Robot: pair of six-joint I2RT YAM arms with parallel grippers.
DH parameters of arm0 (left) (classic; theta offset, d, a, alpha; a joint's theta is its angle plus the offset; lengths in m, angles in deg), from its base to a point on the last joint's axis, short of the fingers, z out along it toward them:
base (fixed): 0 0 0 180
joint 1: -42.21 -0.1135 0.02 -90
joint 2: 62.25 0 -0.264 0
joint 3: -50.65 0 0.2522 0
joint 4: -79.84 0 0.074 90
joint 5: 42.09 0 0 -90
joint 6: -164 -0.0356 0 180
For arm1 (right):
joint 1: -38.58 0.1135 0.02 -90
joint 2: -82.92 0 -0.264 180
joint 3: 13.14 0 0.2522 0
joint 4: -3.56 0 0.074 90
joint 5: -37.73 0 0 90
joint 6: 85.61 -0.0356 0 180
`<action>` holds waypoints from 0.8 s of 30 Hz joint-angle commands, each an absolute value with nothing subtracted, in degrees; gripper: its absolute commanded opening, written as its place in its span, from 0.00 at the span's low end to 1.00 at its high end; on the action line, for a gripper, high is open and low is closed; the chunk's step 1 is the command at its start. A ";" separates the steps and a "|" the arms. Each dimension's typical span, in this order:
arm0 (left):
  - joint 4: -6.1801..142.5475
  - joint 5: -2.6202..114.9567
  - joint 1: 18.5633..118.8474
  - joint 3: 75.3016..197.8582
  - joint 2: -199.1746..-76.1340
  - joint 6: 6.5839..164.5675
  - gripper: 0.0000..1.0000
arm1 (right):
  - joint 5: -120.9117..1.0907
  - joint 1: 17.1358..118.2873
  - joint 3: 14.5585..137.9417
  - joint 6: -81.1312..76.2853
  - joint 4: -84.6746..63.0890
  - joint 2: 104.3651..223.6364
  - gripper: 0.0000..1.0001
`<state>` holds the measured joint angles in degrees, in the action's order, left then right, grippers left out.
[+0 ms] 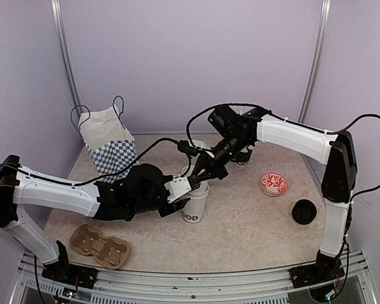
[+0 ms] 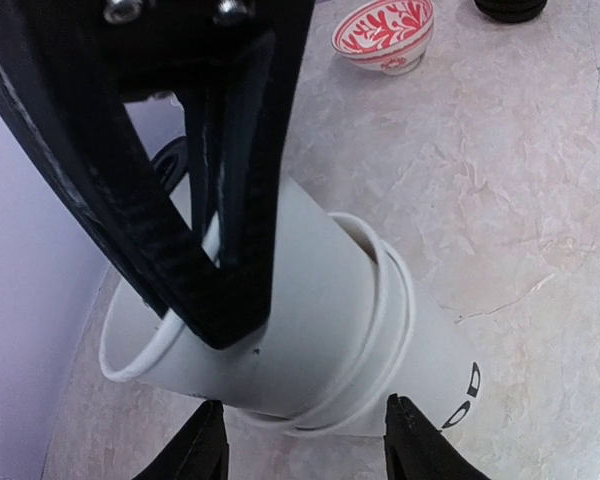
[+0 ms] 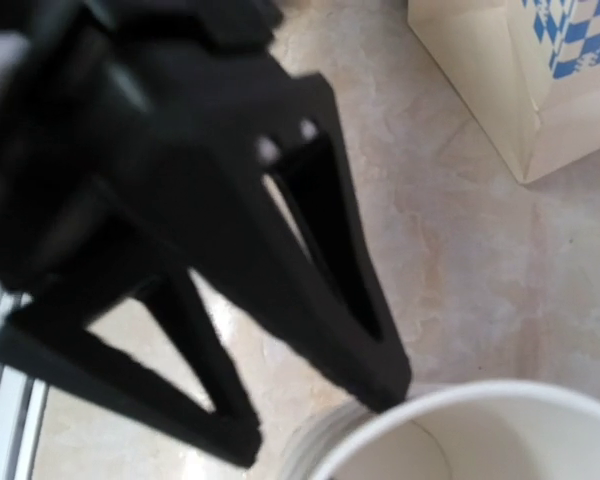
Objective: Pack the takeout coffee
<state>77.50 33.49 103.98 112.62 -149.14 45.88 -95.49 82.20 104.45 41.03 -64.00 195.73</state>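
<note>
My right tool [image 2: 230, 325] is clamped on the inner white paper cup [image 2: 310, 290] to unstack it. My left tool [image 2: 310, 440] brackets the outer white MOOD-printed paper cup [image 2: 430, 360]; I cannot tell if it grips.

The 2 nested cups [image 2: 340, 330] are seen to be white, with black lettering printed near the base. The bowl [image 2: 385, 30] is patterned in red on white. The bag [image 1: 111, 152] is cream, marked with a blue-and-white check and fitted with blue handles. The lid [image 1: 304, 211] is black, the cup carrier [image 1: 99, 246] brown, and the counter [image 1: 240, 221] beige with pale marbling.
</note>
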 commanded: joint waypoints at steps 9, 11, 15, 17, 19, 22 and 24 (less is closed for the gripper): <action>75.60 33.00 105.10 112.00 -148.71 46.84 0.52 | -99.47 83.34 106.31 42.41 -61.67 193.85 0.00; 76.25 32.62 106.32 110.83 -146.51 46.96 0.54 | -99.35 83.40 106.23 42.55 -61.95 192.92 0.00; 77.04 30.42 108.18 109.11 -140.38 49.43 0.64 | -99.03 83.41 106.48 42.87 -63.10 191.09 0.00; 75.16 29.19 108.21 109.96 -138.97 52.32 0.65 | -98.78 83.38 106.88 42.74 -63.85 190.13 0.00; 72.40 28.02 108.01 112.05 -138.40 55.52 0.66 | -98.09 83.46 107.63 42.71 -64.71 189.30 0.00; 67.09 27.14 107.02 116.46 -139.31 62.00 0.66 | -95.42 83.39 108.89 43.33 -66.35 188.18 0.00; 61.73 27.92 105.91 120.24 -140.77 66.13 0.66 | -92.70 83.31 108.96 43.57 -66.81 186.94 0.00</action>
<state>70.20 28.99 107.46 114.04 -139.26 56.43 -96.30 83.01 106.98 42.54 -64.59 190.69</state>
